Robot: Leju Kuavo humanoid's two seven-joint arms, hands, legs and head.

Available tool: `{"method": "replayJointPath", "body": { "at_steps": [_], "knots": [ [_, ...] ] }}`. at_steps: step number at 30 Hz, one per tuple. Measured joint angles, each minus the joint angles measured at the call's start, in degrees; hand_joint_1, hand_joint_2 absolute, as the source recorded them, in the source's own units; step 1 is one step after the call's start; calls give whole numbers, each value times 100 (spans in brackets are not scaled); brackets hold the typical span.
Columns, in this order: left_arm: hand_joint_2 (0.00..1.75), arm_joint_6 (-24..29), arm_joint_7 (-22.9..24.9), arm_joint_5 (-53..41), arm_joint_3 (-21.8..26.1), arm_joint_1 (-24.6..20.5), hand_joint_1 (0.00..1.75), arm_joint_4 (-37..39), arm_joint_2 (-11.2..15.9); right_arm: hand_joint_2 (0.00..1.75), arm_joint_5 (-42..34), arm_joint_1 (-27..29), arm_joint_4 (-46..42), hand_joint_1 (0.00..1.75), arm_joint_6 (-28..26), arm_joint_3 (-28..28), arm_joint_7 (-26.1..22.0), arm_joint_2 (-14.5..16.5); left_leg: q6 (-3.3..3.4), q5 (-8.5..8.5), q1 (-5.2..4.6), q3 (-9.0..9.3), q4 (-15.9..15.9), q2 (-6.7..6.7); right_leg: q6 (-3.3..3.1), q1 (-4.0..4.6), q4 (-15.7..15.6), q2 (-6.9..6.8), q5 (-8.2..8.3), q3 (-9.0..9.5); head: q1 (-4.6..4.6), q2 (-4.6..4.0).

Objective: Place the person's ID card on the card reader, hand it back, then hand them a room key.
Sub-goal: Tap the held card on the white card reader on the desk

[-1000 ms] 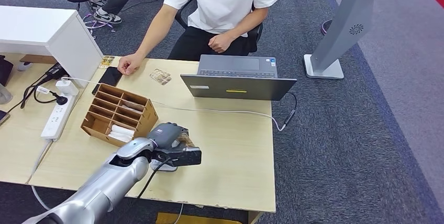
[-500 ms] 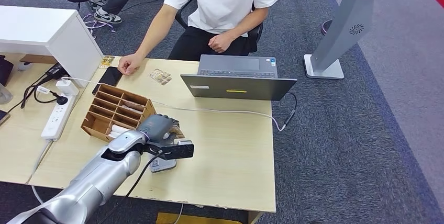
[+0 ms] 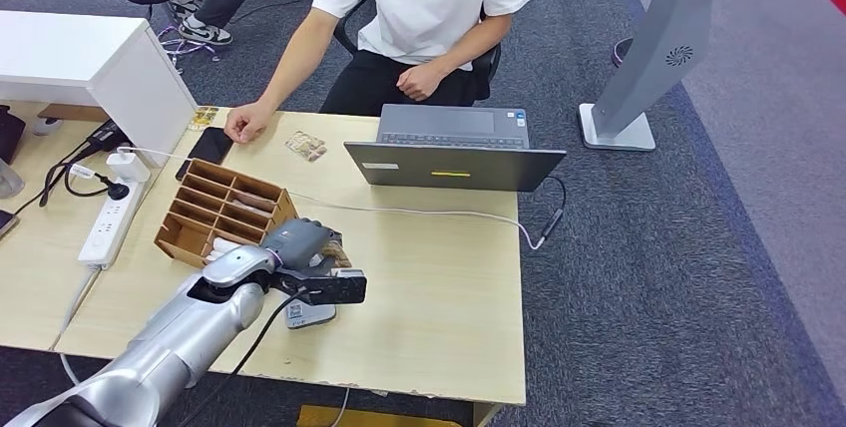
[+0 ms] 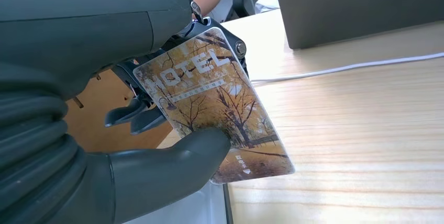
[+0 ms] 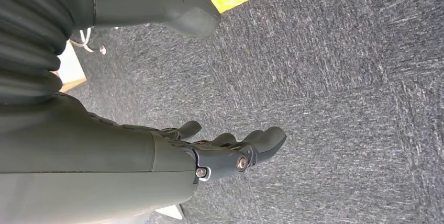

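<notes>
My left hand (image 3: 304, 252) has drawn back from mid-surface toward the wooden organizer (image 3: 227, 217) and slowed, now over the white reader (image 3: 311, 313). Thumb clamps the card (image 4: 214, 124) against my fingers. Card tilted, its long axis running down and away from my palm, free short edge lowest, just above the reader. I judge the placing is near. My right hand (image 5: 225, 153) hangs empty, fingers loosely apart, above carpet.
</notes>
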Motion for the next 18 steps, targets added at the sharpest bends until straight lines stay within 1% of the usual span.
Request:
{"method": "replayJointPath", "body": {
  "at_steps": [10,18],
  "knots": [
    [175,-401,-108,176,0,21,175,-123,84,175,36,-1,0,0,-14,-62,18,4,0,0,0,0,0,0,0,0,0,0,0,0,-1,0],
    [175,-474,-111,182,0,53,175,-126,94,175,40,-1,0,0,-14,-80,34,5,0,0,0,0,-1,0,0,0,0,0,0,0,-1,0]
  ]
}}
